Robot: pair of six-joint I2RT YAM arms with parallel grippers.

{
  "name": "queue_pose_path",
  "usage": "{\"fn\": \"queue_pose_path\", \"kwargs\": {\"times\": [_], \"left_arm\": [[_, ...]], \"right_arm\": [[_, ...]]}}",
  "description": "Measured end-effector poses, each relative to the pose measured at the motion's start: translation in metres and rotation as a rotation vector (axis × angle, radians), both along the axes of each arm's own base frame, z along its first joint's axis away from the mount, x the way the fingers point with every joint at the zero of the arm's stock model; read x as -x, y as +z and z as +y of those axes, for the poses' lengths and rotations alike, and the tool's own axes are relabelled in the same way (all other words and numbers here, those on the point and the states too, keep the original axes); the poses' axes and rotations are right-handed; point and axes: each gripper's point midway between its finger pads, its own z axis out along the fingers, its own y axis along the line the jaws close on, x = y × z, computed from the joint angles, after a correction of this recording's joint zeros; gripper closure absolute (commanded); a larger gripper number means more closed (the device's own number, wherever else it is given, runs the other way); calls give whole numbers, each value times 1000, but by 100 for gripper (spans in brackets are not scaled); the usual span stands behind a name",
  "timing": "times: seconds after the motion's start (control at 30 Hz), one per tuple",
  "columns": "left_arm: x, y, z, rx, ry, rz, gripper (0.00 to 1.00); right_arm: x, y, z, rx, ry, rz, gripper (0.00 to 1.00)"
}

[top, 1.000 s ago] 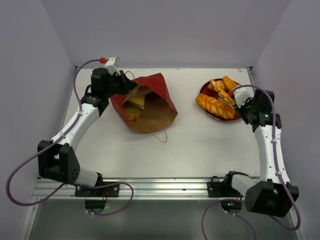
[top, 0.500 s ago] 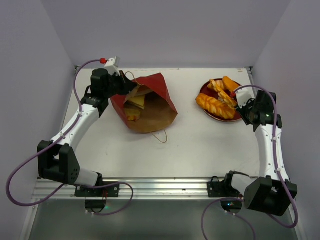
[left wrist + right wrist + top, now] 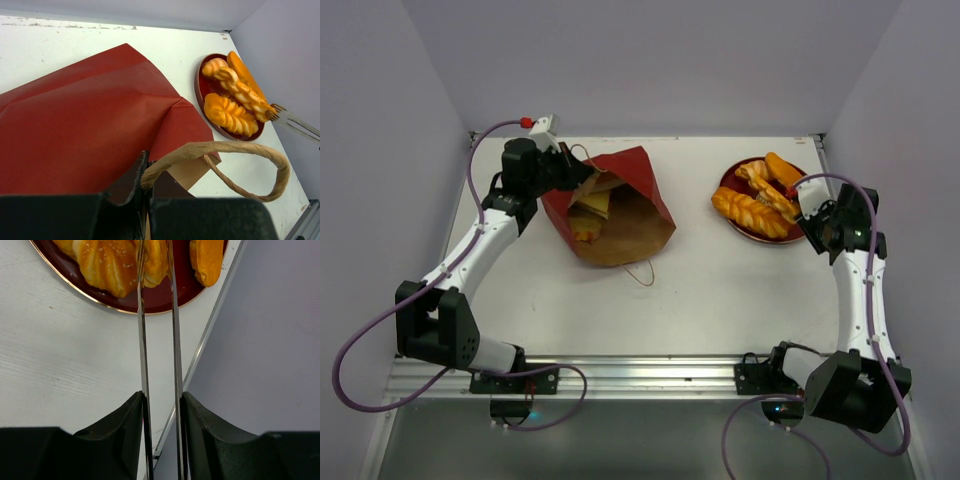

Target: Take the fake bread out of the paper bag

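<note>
The red paper bag (image 3: 620,205) lies on its side, mouth toward the front of the table, and fills the left wrist view (image 3: 90,120). Inside it I see a pale yellow slice (image 3: 592,203) and an orange pastry (image 3: 585,233). My left gripper (image 3: 570,172) is shut on the bag's rim by the brown handle (image 3: 220,149). My right gripper (image 3: 817,215) is shut on metal tongs (image 3: 141,340). The tong tips reach a braided loaf (image 3: 240,90) on the dark-red plate (image 3: 730,222). I cannot tell whether they grip it. Several golden pastries (image 3: 107,265) lie on that plate.
The plate's rim (image 3: 165,302) sits close to the table's right edge and the metal rail (image 3: 210,335). A second bag handle (image 3: 640,272) loops out onto the table in front of the bag. Grey walls close in the back and both sides.
My right wrist has drawn back slightly to the right, with the tongs still over the plate. The left arm and the bag have not moved.
</note>
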Motion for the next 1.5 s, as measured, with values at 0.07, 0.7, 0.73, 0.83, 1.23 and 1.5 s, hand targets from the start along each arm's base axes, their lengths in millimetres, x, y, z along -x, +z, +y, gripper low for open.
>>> {"fn": "queue_pose_path", "kwargs": {"times": [0.07,0.7,0.73,0.83,1.23,1.5], "left_arm": [[0,1,0,1,0,-3,100],[0,1,0,2,-1,-5,100],[0,1,0,2,-2,-5,100],[0,1,0,2,-3,-5,100],[1,2,-1,12,-9,-1,100],[0,4,-2,22,-10,-3,100]], "right_arm": [[0,1,-1,2,-4,-4,60],[0,7,4,-30,24,-34,63],[0,8,8,-45,39,-35,64],[3,16,24,-101,102,-43,67],[37,71,129,-382,513,-93,70],[83,80,272,-498,948,0,69]]}}
